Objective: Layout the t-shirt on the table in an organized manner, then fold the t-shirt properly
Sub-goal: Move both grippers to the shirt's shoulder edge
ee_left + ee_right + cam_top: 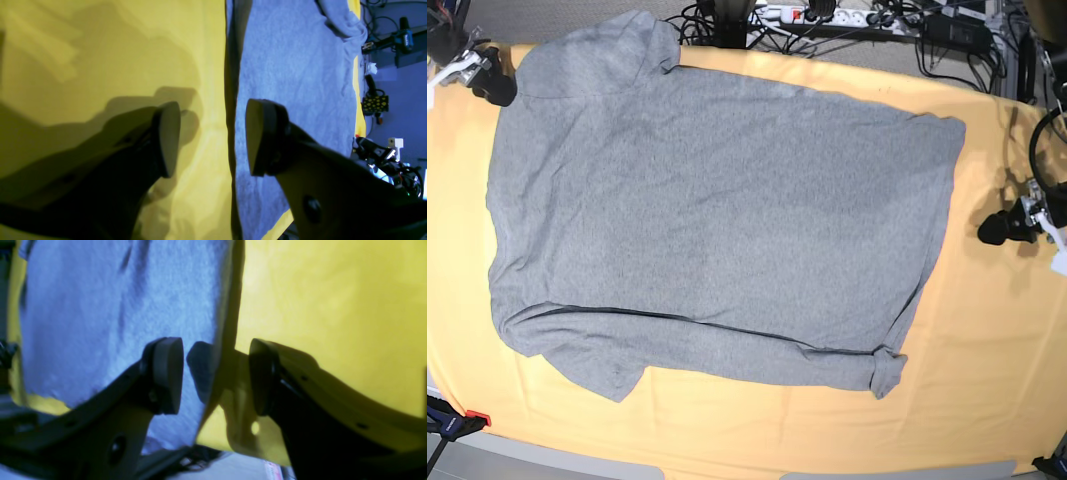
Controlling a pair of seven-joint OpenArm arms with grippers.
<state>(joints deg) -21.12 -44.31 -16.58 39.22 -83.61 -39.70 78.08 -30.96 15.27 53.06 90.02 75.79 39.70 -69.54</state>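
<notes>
The heather-grey t-shirt lies spread flat on the table, plain side up, its hem toward the right of the base view. One hem corner is curled over. In the left wrist view my left gripper is open and hovers over the t-shirt edge, one finger over the table. My right gripper is likewise open astride an edge of the t-shirt, its other finger over the table. Neither holds anything. Both grippers show in the base view.
A black clamp sits at the table's front left corner. Cables and a power strip run behind the far edge. A blue power tool lies off the table.
</notes>
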